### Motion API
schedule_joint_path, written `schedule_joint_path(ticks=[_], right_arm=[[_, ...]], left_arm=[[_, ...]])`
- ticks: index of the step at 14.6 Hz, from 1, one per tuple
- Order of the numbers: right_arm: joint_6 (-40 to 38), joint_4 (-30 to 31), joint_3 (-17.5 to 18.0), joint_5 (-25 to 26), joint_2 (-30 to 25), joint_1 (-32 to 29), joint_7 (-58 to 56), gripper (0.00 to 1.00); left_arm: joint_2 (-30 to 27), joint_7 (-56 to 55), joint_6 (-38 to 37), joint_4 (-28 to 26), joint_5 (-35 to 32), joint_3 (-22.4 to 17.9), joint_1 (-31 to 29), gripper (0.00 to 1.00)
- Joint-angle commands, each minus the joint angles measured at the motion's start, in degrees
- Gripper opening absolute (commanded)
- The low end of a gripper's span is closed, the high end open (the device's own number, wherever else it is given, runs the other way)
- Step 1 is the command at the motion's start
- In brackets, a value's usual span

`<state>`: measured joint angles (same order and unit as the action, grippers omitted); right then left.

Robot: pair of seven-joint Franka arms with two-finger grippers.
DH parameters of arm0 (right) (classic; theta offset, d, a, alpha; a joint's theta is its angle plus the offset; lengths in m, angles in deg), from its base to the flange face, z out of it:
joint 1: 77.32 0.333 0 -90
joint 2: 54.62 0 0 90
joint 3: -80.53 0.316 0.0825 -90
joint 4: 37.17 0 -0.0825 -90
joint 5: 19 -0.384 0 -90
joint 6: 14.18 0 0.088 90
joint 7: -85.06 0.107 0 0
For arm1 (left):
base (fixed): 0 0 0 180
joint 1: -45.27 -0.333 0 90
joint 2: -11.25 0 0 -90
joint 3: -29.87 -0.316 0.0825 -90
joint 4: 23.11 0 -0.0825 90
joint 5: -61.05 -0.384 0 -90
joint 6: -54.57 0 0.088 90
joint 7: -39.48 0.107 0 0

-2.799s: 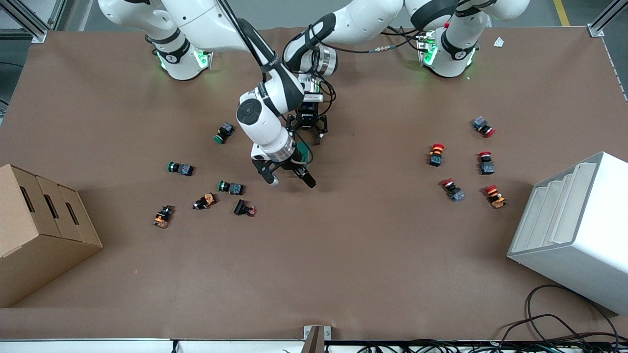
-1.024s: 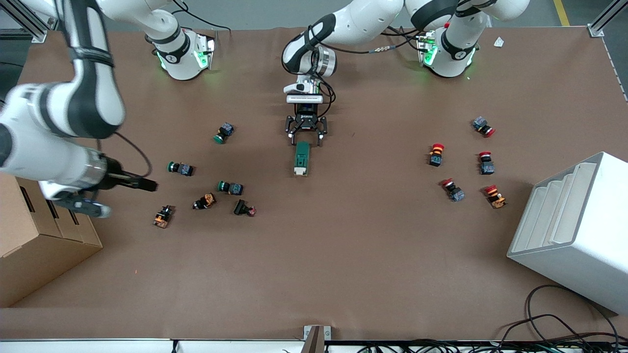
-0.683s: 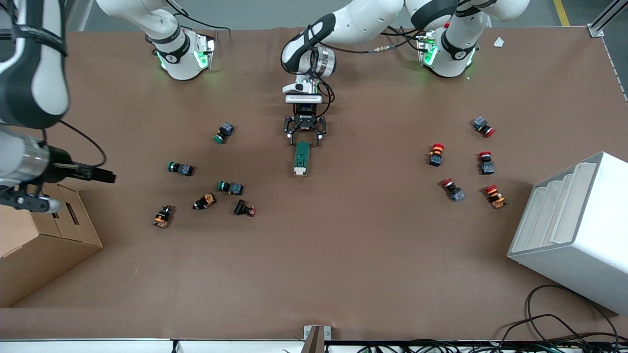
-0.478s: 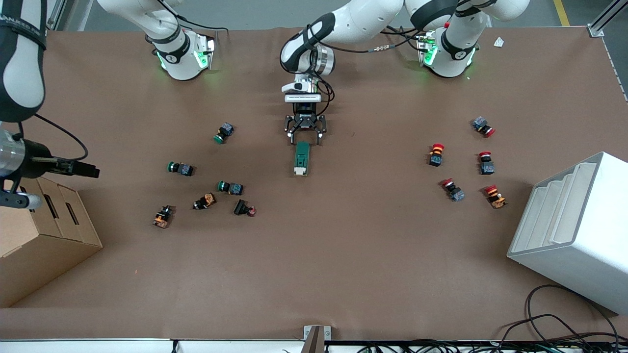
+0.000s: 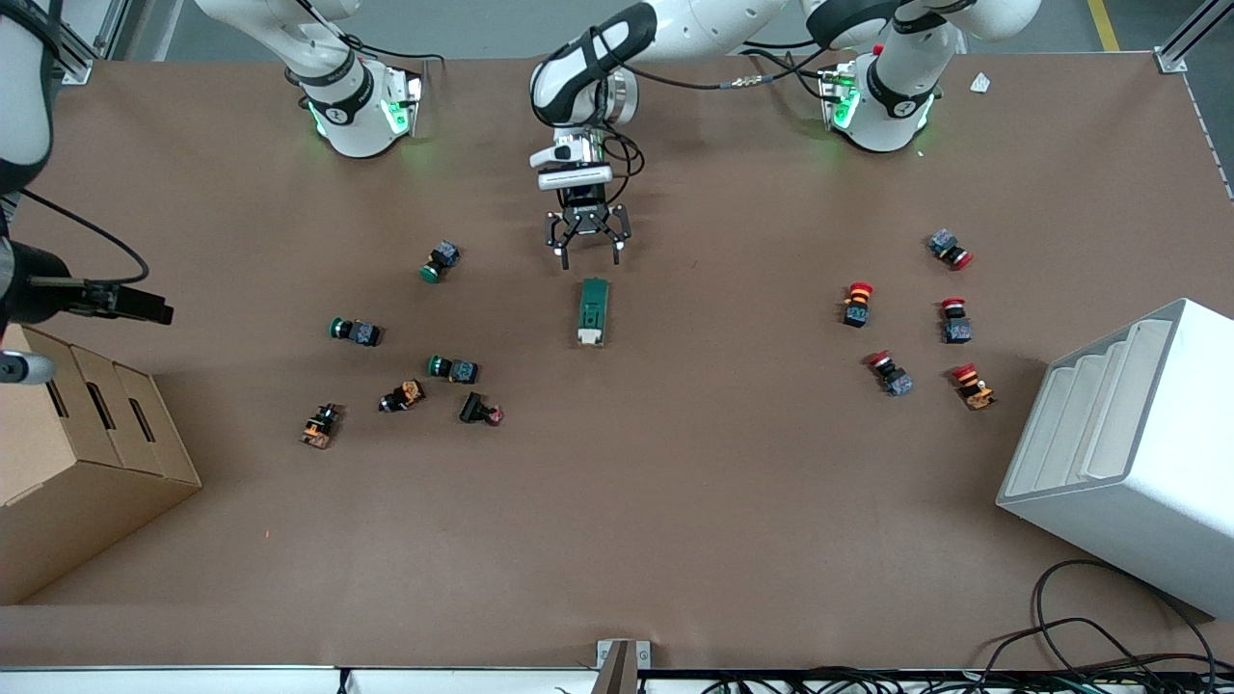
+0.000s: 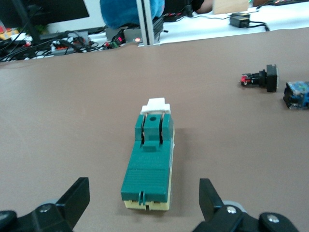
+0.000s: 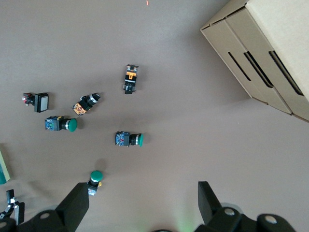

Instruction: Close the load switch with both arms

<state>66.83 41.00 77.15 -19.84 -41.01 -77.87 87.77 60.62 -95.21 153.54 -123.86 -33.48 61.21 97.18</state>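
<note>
The load switch (image 5: 593,311), a dark-green block with its white lever end nearest the front camera, lies flat mid-table. It also shows in the left wrist view (image 6: 149,159), lever end away from the jaws. My left gripper (image 5: 586,253) is open and empty, just clear of the switch's green end on the side toward the bases; in its wrist view (image 6: 145,194) the fingers (image 6: 77,198) stand wide on either side. My right gripper (image 5: 82,333) is open and empty, up over the table beside the cardboard box at the right arm's end, looking down from its wrist view (image 7: 142,200).
Green-capped push buttons (image 5: 442,260) (image 5: 356,332) (image 5: 453,368) and other small buttons lie toward the right arm's end. Red-capped buttons (image 5: 856,304) lie toward the left arm's end. A cardboard box (image 5: 77,463) and a white bin (image 5: 1138,443) flank the table.
The right arm swung away from the switch to the right arm's end of the table. The left gripper drew back from the switch's green end toward the bases. The switch stayed put.
</note>
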Motion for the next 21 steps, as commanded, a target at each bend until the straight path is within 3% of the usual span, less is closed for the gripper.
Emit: schedule_joint_path(ticks=[1,7,10,12,21], right_arm=[[-1.0,0.9,5.8,1.9,-2.4,-5.2,-1.0,1.00],[-1.2,0.9,5.4,2.3,-2.9,-3.9,-0.9,1.00],[-1.9,0.9,2.2,2.3,-3.0,-0.9,-0.9,1.00],[-2.3,0.9,1.8,2.2,-3.4,-0.9,-0.9,1.00],[-1.9,0.8,0.2,1.5,-4.3,0.4,-0.9,1.00]], left_arm=[[-1.0,4.3,0.1,3.2,5.9,1.4,0.0,1.00],[-3.8,13.1,0.0,9.1,17.3,1.4,-0.7,1.00],[-4.6,15.7,0.0,11.7,20.3,2.0,-2.9,1.00],[-5.9,20.6,0.0,14.4,24.9,1.9,-4.1,1.00],[-15.4,37.2,0.0,15.8,39.9,1.8,-14.3,1.00]])
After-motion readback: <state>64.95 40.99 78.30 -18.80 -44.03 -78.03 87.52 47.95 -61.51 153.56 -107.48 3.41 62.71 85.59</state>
